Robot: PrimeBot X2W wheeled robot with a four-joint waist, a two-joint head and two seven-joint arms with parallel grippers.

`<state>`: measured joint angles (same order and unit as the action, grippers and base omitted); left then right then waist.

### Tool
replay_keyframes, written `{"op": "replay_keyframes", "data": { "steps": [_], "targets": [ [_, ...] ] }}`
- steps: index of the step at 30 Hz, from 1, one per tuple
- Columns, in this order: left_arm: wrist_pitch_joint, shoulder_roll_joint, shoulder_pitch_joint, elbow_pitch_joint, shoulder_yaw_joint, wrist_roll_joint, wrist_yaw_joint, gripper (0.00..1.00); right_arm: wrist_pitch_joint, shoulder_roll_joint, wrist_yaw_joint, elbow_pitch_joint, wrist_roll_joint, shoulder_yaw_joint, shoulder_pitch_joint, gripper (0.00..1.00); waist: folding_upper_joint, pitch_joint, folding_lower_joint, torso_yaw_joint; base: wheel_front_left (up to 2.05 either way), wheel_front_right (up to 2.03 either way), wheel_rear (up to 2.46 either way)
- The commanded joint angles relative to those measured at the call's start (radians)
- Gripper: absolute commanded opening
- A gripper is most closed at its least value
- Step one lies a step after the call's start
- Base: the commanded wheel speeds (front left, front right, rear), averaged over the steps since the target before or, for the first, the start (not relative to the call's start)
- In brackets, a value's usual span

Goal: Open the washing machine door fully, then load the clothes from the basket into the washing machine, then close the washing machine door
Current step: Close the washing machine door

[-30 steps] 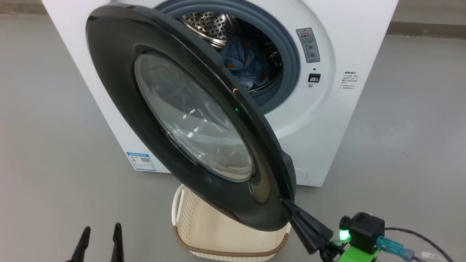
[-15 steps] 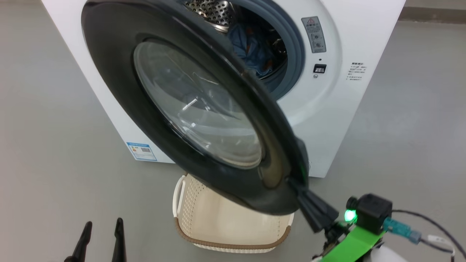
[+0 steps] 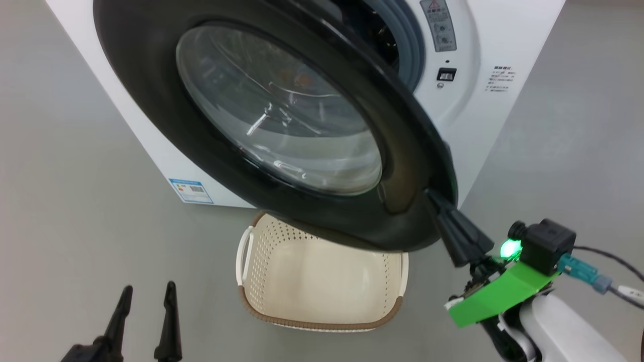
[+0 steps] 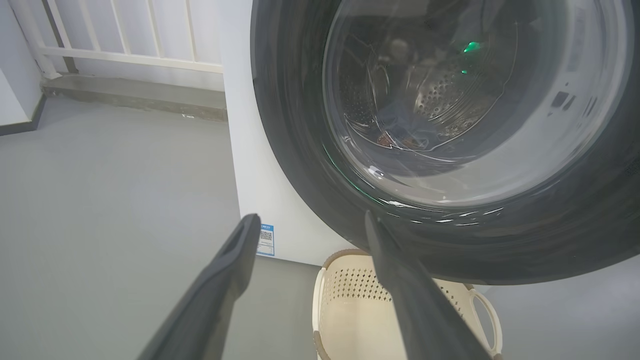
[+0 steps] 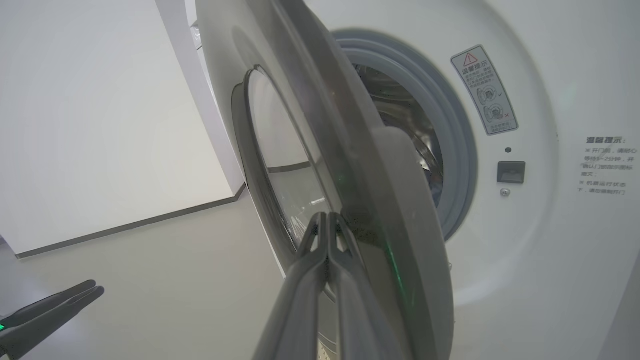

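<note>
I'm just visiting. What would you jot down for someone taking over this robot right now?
Left gripper: open, empty, hanging low.
Right gripper: shut, tips pressed against the washing machine door at its rim.
Basket: on the floor under the door; what shows looks empty.
Clothes: inside the washing machine, seen through the door.
Done: loading. Left: push the door, now ajar, fully shut.

We see a smooth grey floor (image 3: 75,201), a white wall (image 5: 75,100) with dark skirting (image 5: 125,225), and white railing bars (image 4: 125,35) above a low ledge (image 4: 135,97).
</note>
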<state>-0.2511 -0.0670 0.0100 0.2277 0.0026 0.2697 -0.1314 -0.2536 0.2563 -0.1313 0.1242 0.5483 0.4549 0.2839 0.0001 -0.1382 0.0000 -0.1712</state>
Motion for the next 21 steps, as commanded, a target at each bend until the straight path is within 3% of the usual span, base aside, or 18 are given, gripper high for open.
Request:
{"op": "replay_keyframes", "data": {
  "steps": [1, 21],
  "targets": [
    [-0.011, -0.005, -0.047, -0.028, 0.028, -0.004, 0.001, 1.00, -0.008, 0.009, 0.001, -0.013, 0.007, -0.008, 0.041, 0.00, -0.0001, -0.011, 0.0000, -0.002, 0.00, 0.00, 0.00],
    [-0.011, 0.012, -0.132, -0.059, -0.011, -0.006, 0.001, 1.00, -0.008, 0.058, 0.001, 0.046, 0.007, -0.145, 0.217, 0.00, -0.0001, -0.160, 0.0000, -0.050, 0.00, 0.00, 0.00]
  ]
}}
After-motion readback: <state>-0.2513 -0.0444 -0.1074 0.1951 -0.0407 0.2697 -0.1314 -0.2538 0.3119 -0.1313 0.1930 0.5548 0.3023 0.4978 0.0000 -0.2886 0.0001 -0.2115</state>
